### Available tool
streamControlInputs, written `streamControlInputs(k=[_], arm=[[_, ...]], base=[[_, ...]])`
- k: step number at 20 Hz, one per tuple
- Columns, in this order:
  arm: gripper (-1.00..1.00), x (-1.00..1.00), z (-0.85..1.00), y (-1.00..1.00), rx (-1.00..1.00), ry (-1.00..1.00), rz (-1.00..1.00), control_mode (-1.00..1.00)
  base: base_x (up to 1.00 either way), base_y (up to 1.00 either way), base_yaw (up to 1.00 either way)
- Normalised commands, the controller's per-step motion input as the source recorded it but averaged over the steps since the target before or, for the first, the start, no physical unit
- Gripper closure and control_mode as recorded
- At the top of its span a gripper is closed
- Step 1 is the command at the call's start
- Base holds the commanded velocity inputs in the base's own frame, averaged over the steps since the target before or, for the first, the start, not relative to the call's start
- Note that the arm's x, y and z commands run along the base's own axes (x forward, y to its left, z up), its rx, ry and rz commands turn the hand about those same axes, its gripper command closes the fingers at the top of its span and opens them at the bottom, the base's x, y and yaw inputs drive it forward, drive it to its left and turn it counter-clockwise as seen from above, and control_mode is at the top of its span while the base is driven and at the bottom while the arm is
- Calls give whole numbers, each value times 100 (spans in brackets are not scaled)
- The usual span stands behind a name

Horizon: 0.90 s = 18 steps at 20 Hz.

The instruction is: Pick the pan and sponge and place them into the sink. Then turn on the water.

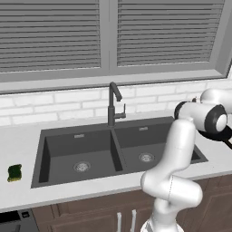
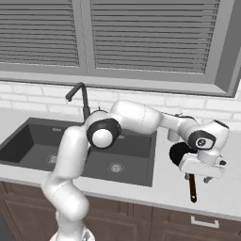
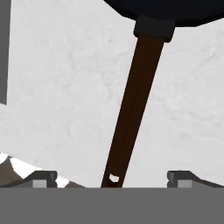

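Observation:
The black pan rests on the counter right of the sink, its long dark handle pointing toward the counter's front edge. My gripper hovers open just above that handle, touching nothing. In the hand view the handle runs up between my two fingertips to the pan's rim, and the gripper stands wide around the handle's end. The yellow and green sponge lies on the counter left of the sink. My arm hides most of the pan in the left base view. No water runs from the faucet.
The dark curved faucet stands behind the divider of the two basins. A white brick wall and a shuttered window rise behind the counter. The counter's front edge is close below the handle's end, with brown cabinets under it.

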Motion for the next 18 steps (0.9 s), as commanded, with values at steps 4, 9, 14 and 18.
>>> streamControlInputs(k=[4, 9, 14, 18], arm=[[-100, 21, -7, -27, 0, 8, 0, -100], [-100, 5, -20, 6, 0, 1, -1, -100], [-100, 0, -27, 22, 0, 0, 0, -100], [-100, 0, -36, 22, 0, 0, 0, -100]], base=[[0, 0, 0], [0, 0, 0], [0, 0, 0], [0, 0, 0]])
